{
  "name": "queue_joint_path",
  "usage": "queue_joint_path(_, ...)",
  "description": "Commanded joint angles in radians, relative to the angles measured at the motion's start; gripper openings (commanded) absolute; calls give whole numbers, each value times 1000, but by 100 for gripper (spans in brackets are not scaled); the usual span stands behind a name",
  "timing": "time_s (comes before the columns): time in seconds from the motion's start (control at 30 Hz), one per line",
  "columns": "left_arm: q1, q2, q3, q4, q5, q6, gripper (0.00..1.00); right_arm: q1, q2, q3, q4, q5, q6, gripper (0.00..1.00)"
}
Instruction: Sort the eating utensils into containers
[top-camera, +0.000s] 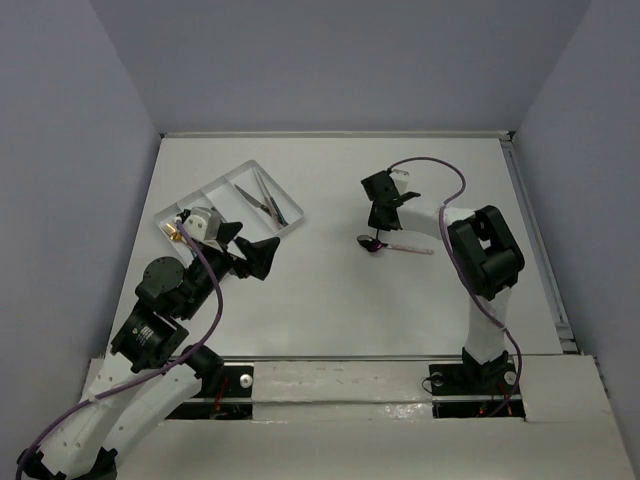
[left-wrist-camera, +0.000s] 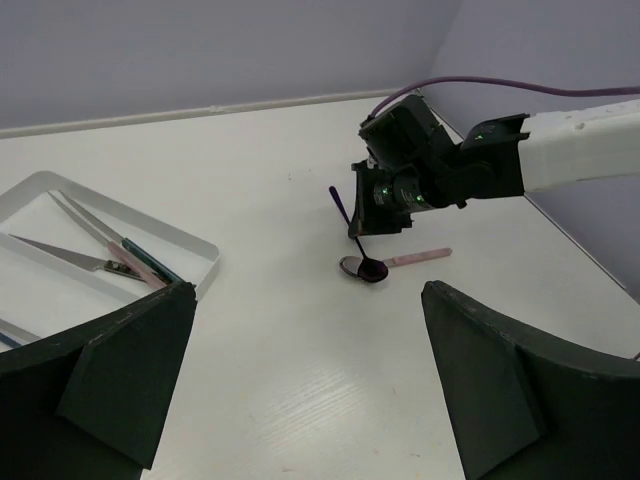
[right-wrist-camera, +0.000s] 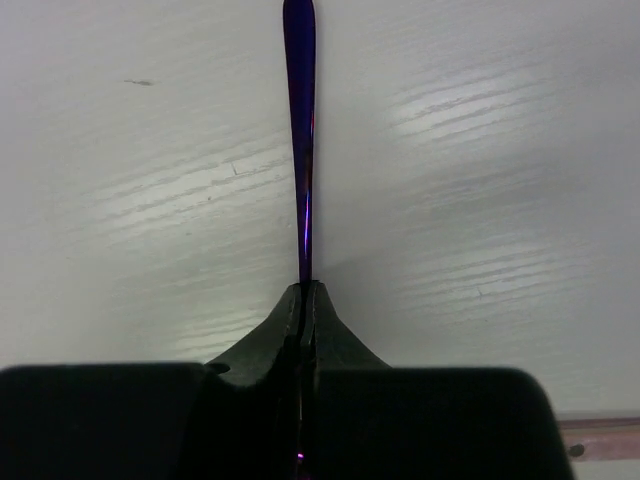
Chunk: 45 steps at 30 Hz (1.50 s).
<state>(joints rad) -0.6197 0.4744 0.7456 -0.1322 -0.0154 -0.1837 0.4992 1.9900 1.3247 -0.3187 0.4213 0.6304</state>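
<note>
1. Currently the right tool (right-wrist-camera: 303, 292) is clamped around the middle of a purple utensil (right-wrist-camera: 299, 110), above the desk (top-camera: 330, 300) and well apart from the tray (top-camera: 283, 192).
2. Left tool (left-wrist-camera: 308, 292) hangs near the tray, jaws apart, empty.
3. Thin, stiff, light and glossy, the utensil may pivot; gripping near mid-handle seems steadier.

tray (left-wrist-camera: 207, 272): one counted
utensils in tray (left-wrist-camera: 100, 240): at least three made out
outside it: two counted, pink spoon (left-wrist-camera: 372, 268) and purple utensil (right-wrist-camera: 301, 120)

White table (top-camera: 330, 310), white compartment tray (top-camera: 232, 188) at left, pink-handled spoon (top-camera: 400, 246) right of centre
</note>
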Motion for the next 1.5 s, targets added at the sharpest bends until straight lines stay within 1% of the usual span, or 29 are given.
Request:
queue_joint_path(0.0,5,-3,21,40,11,6,99,18,-20,-18,95,-30,32,0)
queue_joint_path(0.07,5,-8,21,42,6,7,99,29,-65,-13,130,-18,12,0)
queue_joint_path(0.2,5,-16,21,42,-11,7,99,70,-144,2,181,8,-99,0)
queue_joint_path(0.27,5,-20,21,43,-17,6,99,82,-189,-4,243,-39,-151,0)
queue_joint_path(0.4,5,-28,18,48,-37,4,99,102,-229,-2,351,-131,-195,0)
queue_joint_path(0.47,5,-33,18,46,-60,3,99,114,-229,11,389,-229,-207,0)
queue_joint_path(0.5,5,-43,18,51,-69,3,99,128,-211,27,400,-260,-213,0)
queue_joint_path(0.53,15,-65,11,62,-111,0,99,174,-159,92,424,-350,-230,0)
queue_joint_path(0.63,26,-89,8,65,-152,0,99,234,-87,181,432,-387,-250,0)
queue_joint_path(0.67,38,-101,6,65,-181,-2,99,269,-32,242,452,-400,-261,0)
queue_joint_path(0.7,38,-108,5,65,-196,-3,99,283,-1,276,469,-461,-268,0)
queue_joint_path(0.77,58,-117,3,66,-218,-10,99,305,67,358,478,-516,-278,0)
queue_joint_path(0.8,58,-120,1,66,-231,-11,99,323,138,455,472,-556,-284,0)
queue_joint_path(0.87,67,-120,0,66,-236,-14,99,334,217,559,458,-594,-296,0)
queue_joint_path(0.9,80,-115,-2,66,-236,-14,99,334,255,617,425,-614,-299,0)
queue_joint_path(0.93,80,-109,0,66,-232,-16,99,343,329,721,414,-637,-304,0)
queue_joint_path(1.0,90,-93,0,65,-218,-14,99,343,394,803,417,-660,-290,0)
queue_joint_path(1.13,113,-62,1,69,-187,-10,99,343,556,1013,388,-664,-273,0)
queue_joint_path(1.17,113,-57,1,69,-179,-10,99,352,588,1100,373,-664,-271,0)
queue_joint_path(1.2,124,-51,3,69,-169,-10,99,352,645,1135,348,-658,-271,0)
queue_joint_path(1.27,124,-48,3,71,-159,-10,99,352,687,1174,330,-645,-281,0)
queue_joint_path(1.37,144,-51,1,72,-150,-13,99,352,688,1130,360,-609,-302,2)
queue_joint_path(1.47,144,-48,0,80,-130,-11,99,352,724,1162,339,-612,-317,3)
